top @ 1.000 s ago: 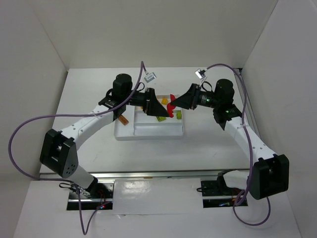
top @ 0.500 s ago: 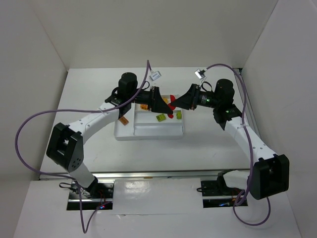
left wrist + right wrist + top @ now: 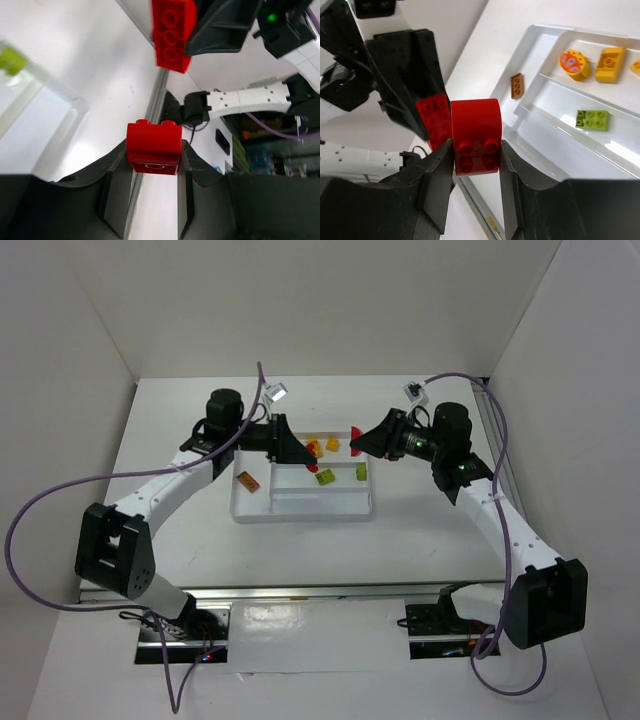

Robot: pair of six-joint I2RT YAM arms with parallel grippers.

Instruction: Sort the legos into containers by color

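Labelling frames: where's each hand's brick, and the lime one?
left hand's brick (image 3: 154, 142), left wrist view, flat side.
right hand's brick (image 3: 475, 122), right wrist view, curved face.
lime brick (image 3: 592, 119), right wrist view, studded top.

At mid-table (image 3: 420, 530), between the two arms, the tray (image 3: 300, 517). At its left end, the side section (image 3: 246, 502), with a flat brick (image 3: 248, 480) inside. To the right of that, three long sections (image 3: 320, 502), one behind another. In the farthest, a round piece (image 3: 313, 447) with a far brick (image 3: 332, 444) just beside it on the right. In the middle one, a central brick (image 3: 325, 477) and, apart toward the right end, an end brick (image 3: 361, 471). Raised over the long sections, left of centre, the left gripper (image 3: 308, 464), a left-held brick (image 3: 153, 148) between its fingers. Near the far right corner, the right gripper (image 3: 357, 438), a right-held brick (image 3: 475, 137) between its fingers. Both held bricks face to face, apart.
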